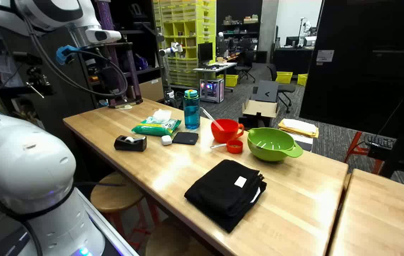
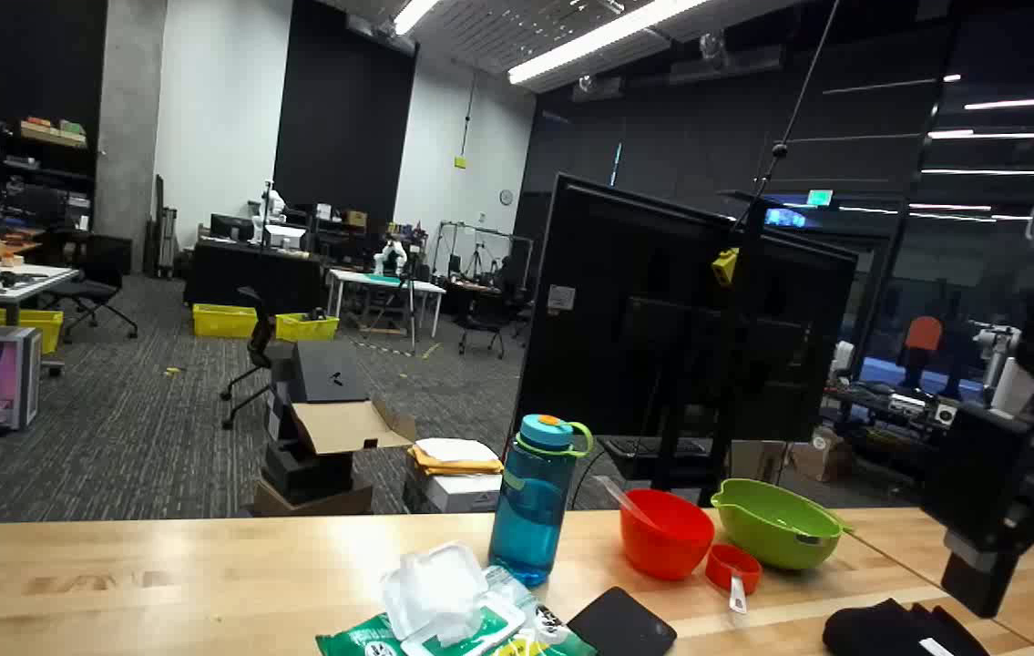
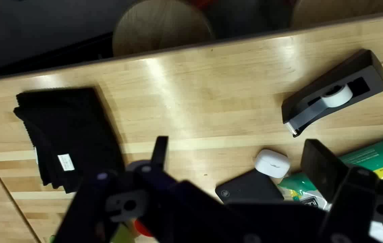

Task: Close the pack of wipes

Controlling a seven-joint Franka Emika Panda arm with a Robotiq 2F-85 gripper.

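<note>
1. Your pincer (image 3: 237,152) is spread wide in the wrist view, its two fingers (image 3: 323,168) well apart, with part of the worktop (image 1: 294,199) and a flat black object (image 3: 250,187) showing between them.
2. In an exterior view you see it at the right side, hanging above the worktop with its fingertips pointing down.
3. The pack of wipes (image 1: 156,128) lies flat on the worktop, near the teal bottle (image 1: 192,113). In your wrist view one finger covers part of it.
4. In both exterior views the pack's white lid (image 2: 433,588) stands raised above the green packet, so you have it unclosed.
5. Near the pack you have a small white case (image 3: 272,163) right against the flat black object, and a tape dispenser (image 1: 130,143) with a white roll in it.
6. Farther along you find a red cup (image 1: 223,132) with a pale stick leaning in it, a small red measuring cup (image 1: 235,146) just beside that, and a green bowl (image 1: 269,142).
7. The black folded cloth (image 1: 223,188), with a white label on it, lies well apart from the pack.
8. Below the worktop's edge you can see a wooden stool (image 1: 116,193).
</note>
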